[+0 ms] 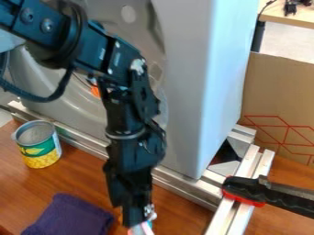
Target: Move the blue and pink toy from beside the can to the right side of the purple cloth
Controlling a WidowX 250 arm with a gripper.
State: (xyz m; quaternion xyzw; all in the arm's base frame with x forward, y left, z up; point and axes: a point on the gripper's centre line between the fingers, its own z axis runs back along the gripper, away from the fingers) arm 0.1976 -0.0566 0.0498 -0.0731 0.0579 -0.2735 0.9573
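Observation:
My gripper (136, 217) hangs down near the bottom edge, a little left of centre, over the wooden table (190, 209). Right at its tip is a small pink, white and teal object (144, 228), partly cut off by the bottom edge; whether it is held is unclear. A folded purple cloth (70, 216) lies just left of the gripper. Farther left, an upright can (39, 153) with a green and yellow corn label stands near the metal rail.
A large grey panelled body (199, 87) rises behind the arm. Metal rails (80, 137) run along its base, with others (236, 209) coming forward at right. A black and red clamp handle (266, 195) crosses these, and a cardboard sheet (279, 96) stands behind.

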